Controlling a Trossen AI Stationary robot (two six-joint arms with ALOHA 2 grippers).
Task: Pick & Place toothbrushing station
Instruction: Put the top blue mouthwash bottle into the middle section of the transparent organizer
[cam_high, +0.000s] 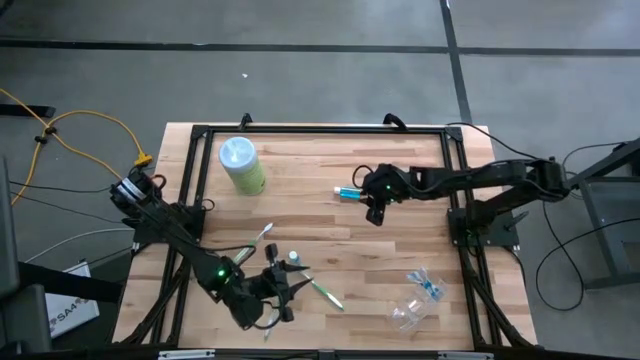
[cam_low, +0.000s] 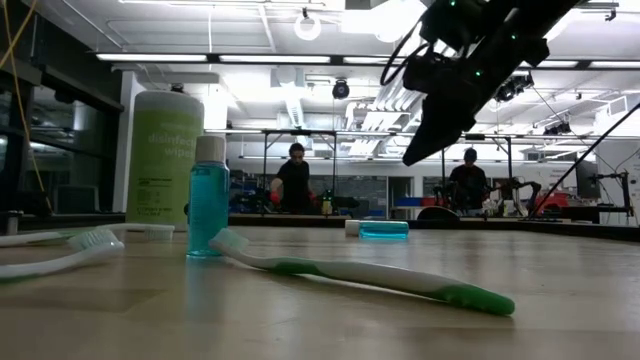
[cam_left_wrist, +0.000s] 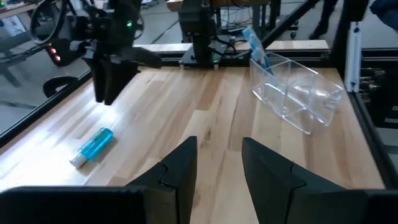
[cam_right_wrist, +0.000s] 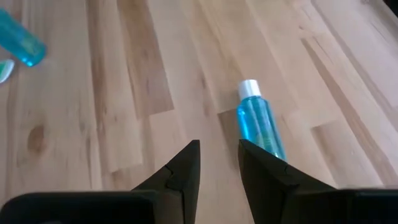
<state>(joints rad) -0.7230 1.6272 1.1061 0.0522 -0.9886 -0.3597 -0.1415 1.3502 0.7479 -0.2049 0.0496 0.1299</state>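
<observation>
1. Reaching over the table's near edge, the left gripper (cam_high: 272, 290) is held slightly parted and empty above the toothbrushes (cam_high: 325, 293).
2. Farther off, the right gripper (cam_high: 375, 212) is poised narrowly parted, empty, beside the lying blue tube (cam_right_wrist: 260, 127).
3. The clear cup (cam_high: 415, 300) stands upright.

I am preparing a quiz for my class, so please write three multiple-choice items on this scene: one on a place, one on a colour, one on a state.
1. Where is the clear cup?
A) on the right arm's side of the table
B) beside the canister
C) between a gripper's fingers

2. What colour is the canister's lid?
A) red
B) light blue
C) black

3. How is the blue tube near the right gripper?
A) standing
B) lying on its side
C) held in the fingers

Answers:
1 A, the high view shows it there, far from the canister.
2 B, seen from above.
3 B, it lies flat on the wood.
</observation>
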